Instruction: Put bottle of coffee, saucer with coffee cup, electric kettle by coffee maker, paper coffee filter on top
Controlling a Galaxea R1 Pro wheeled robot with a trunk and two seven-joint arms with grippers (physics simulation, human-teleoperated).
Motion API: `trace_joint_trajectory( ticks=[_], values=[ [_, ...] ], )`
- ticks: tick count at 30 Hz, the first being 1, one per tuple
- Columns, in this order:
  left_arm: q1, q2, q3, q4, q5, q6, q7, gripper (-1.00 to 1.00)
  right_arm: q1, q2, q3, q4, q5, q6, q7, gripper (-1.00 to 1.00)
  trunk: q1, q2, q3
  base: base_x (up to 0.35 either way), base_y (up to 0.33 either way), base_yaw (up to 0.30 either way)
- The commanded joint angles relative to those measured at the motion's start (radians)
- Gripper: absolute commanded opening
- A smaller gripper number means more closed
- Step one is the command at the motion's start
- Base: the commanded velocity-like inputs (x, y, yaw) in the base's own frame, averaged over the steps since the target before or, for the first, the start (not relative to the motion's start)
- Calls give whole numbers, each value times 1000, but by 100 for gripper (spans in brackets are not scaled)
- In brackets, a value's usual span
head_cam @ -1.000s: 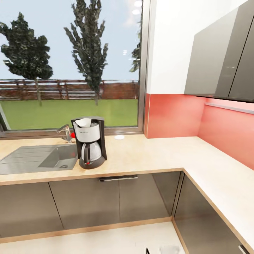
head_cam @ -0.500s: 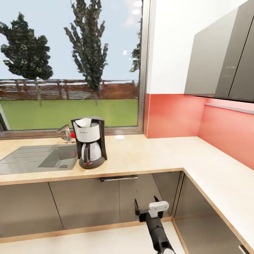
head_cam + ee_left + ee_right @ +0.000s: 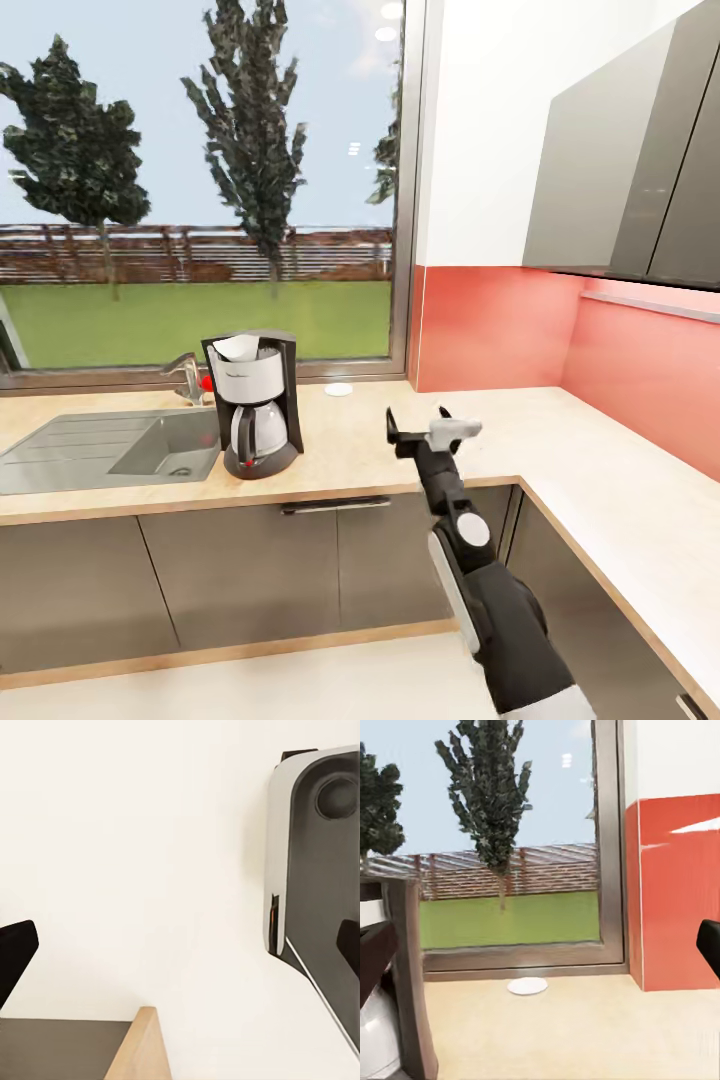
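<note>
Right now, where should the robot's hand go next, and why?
Probably the right gripper should ease forward toward the saucer by the window. The gripper is open and empty, it hovers over the countertop to the right of the coffee maker, and the right wrist view shows the saucer straight ahead, lying well apart from the coffee maker.

— Where does the coffee maker (image 3: pixel 254 404) stand?
— Upright on the counter (image 3: pixel 420 445), just beside the sink's right edge, dark grey with a silver-white front and a glass carafe.
— And the paper coffee filter (image 3: pixel 238 347)?
— A white cone seated in the coffee maker's open top.
— The saucer (image 3: pixel 339 389)?
— Small, white, flat on the counter behind and right of the coffee maker, near the window sill.
</note>
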Motion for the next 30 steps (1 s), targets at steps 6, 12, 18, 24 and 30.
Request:
trace_joint_trajectory(
  ticks=[6,12,18,24,30],
  values=[
    [0,2,2,4,-5,-10,5,100,-368,0,-52,350,-43,63,-55,100,0,-1,-1,0,0,0],
    [1,1,5,4,-1,-9,7,100,-615,0,-66,649,-48,63,-107,100,0,-1,-1,0,0,0],
    [1,-2,7,4,-1,12,9,100,-760,0,-69,810,-50,64,-112,100,0,-1,-1,113,0,0],
    [5,-6,8,4,0,104,10,100,-779,0,-66,921,-51,62,-111,100,0,-1,-1,310,0,0],
    [18,-6,9,5,0,137,15,100,-780,0,-63,969,-52,40,-106,100,0,-1,-1,336,0,0]
  ],
)
